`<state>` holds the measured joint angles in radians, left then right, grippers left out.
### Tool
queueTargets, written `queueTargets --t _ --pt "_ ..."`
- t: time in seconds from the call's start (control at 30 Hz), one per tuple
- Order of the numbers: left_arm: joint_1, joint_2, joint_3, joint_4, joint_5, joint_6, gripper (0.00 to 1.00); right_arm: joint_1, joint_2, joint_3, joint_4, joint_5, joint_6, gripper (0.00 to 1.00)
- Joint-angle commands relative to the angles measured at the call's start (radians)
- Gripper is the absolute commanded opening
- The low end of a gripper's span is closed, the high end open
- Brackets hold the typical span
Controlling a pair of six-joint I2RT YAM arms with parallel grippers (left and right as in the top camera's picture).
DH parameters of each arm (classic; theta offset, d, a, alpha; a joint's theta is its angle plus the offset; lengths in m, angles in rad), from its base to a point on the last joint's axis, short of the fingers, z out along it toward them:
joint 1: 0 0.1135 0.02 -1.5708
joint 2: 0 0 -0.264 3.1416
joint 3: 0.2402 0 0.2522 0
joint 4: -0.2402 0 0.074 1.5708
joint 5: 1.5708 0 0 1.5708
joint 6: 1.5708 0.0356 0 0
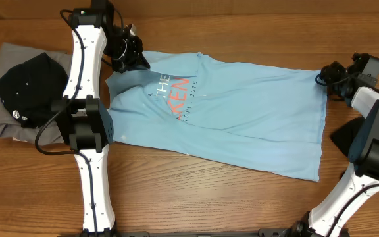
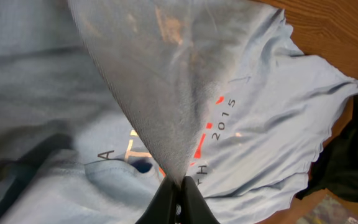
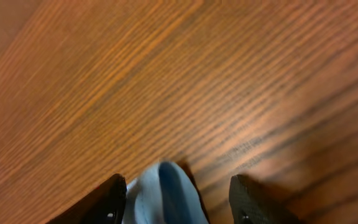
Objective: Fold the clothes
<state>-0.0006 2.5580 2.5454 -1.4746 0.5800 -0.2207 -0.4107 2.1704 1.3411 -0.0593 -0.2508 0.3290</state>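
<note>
T-shirt [image 1: 242, 112] lies spread on the table [image 1: 196, 197], its long axis running from left jaws to right jaws. Left jaws, pressed together, pinch one raised corner. Right jaws stand spread, a fold of cloth between them (not yet gripped).

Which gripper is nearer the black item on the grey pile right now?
Left. The left gripper, shut on a corner of the T-shirt, is close to the black item on the grey pile. The right gripper is at the shirt's opposite end.

Bare table [image 1: 229, 197] around spread T-shirt [image 1: 255, 118]
</note>
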Motion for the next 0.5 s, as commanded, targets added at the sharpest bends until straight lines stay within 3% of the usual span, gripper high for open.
queueTargets --t 0.0,0.23,0.47 --pt "-0.006 0.011 0.027 -0.003 -0.015 0.034 0.04 0.012 0.042 0.009 0.003 -0.050 0.004 0.56" --pt "-0.006 0.011 0.027 -0.005 -0.016 0.034 0.04 0.006 0.042 0.019 -0.031 -0.104 -0.022 0.25" --pt "-0.005 0.011 0.027 -0.014 -0.015 0.042 0.04 -0.001 0.011 0.048 -0.074 -0.148 -0.050 0.13"
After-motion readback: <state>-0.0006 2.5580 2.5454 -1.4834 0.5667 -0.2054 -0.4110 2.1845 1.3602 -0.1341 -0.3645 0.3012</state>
